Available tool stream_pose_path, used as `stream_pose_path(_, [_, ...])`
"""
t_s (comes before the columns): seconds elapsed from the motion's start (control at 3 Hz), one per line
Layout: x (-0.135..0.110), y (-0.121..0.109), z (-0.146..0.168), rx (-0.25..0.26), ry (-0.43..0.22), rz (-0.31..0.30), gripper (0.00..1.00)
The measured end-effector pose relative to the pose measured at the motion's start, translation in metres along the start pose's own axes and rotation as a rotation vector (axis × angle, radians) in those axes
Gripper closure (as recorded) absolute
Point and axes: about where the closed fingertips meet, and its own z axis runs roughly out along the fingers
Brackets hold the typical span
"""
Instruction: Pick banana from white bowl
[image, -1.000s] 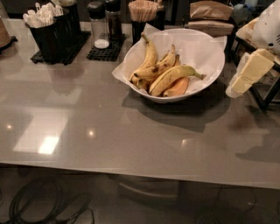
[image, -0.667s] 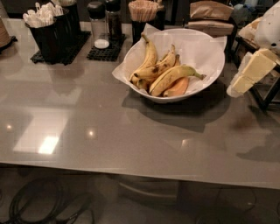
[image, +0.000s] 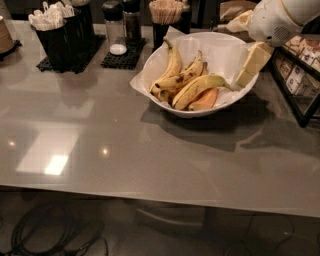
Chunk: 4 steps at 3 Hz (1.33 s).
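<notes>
The white bowl (image: 227, 48), wide and lined with crinkled white paper, stands at the back centre of the grey table. Several bananas lie in it. The banana (image: 197, 88) is the long, clean yellow one lying across the front of the pile, its greenish stem pointing right. Smaller brown-spotted bananas (image: 172, 67) lie behind it, and an orange-toned one (image: 205, 101) lies under it. My gripper (image: 253, 65), cream-coloured below a white wrist, hangs over the bowl's right rim, just right of the banana's stem and a little above it.
Black cups with white plastic spoons stand at the back left. Shakers (image: 116, 27) on a black mat and a cup of sticks (image: 165, 15) are behind the bowl. A dark rack (image: 299, 75) stands at the right. Cables (image: 45, 235) lie under the table.
My gripper has moved left and slightly towards the back, from beside the bowl's right side to over its right rim. The bananas and bowl have not moved.
</notes>
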Motion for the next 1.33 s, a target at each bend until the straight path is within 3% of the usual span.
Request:
stream_pose_path(0.33, [-0.011,-0.017,-0.014,0.042,-0.022,-0.036,0.00])
stream_pose_path(0.67, [-0.011,-0.017,-0.014,0.043,-0.021,-0.033,0.05])
stream_pose_path(1.0, [-0.011,-0.017,-0.014,0.043,-0.021,-0.033,0.17])
stream_pose_path(1.33, [-0.011,-0.019,0.000,0.018,-0.040,-0.033,0.10])
